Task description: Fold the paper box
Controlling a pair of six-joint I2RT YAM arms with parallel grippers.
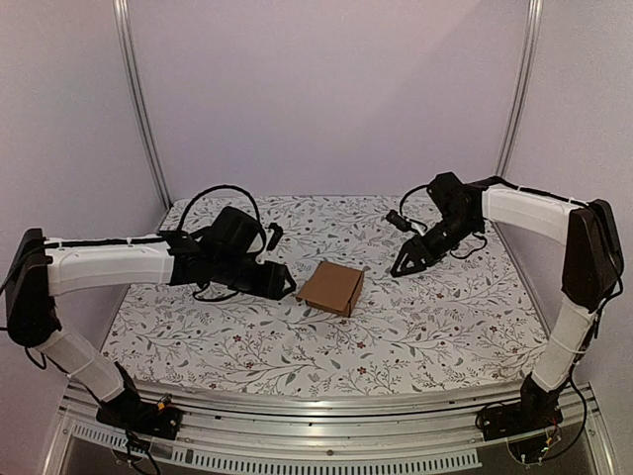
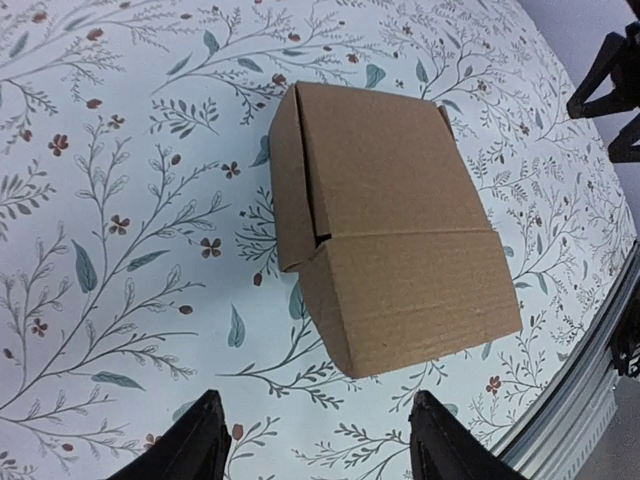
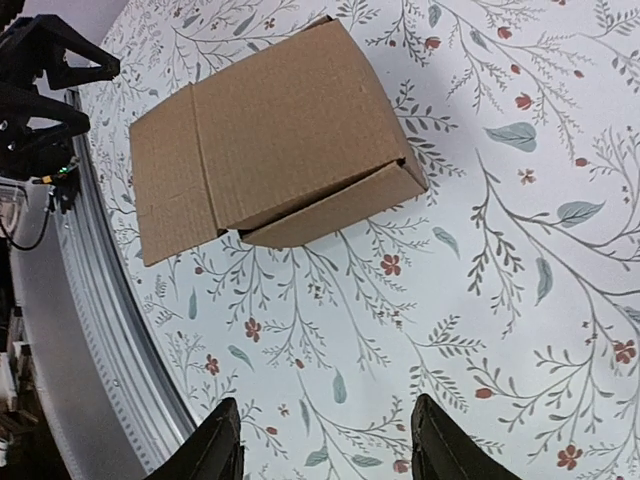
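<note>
- Slotted aluminium rail along the near edge of the table. The bases of both arms are bolted to it, one at each end.
- Left arm, a white link with black joints, reaches in low from the left side towards the table's middle.
- Left gripper, black and two-fingered. Its fingers stand apart with only bare cloth between them, so it is holding nothing. In the overhead view its tip lies just beside the box's left edge. The wrist view shows a clear gap, so the two do not touch.
- Small, plain brown corrugated-cardboard paper box, folded into a low, flat form. It rests on the cloth near the middle of the table, between the two grippers and apart from both. A crease runs across its top face. A short slit shows at one corner seam, and a side flap juts slightly outward. The lid lies over the box, though its end flap sticks out and is not tucked in.
- Right arm, white with black joints, arches in from the right side.
- Right gripper, black and two-fingered, points down towards the box from its right. The fingers are parted and empty, near the box but clear of it.
- White tablecloth, printed with grey-green sprigs and small red flowers, covers the tabletop under the box.
</note>
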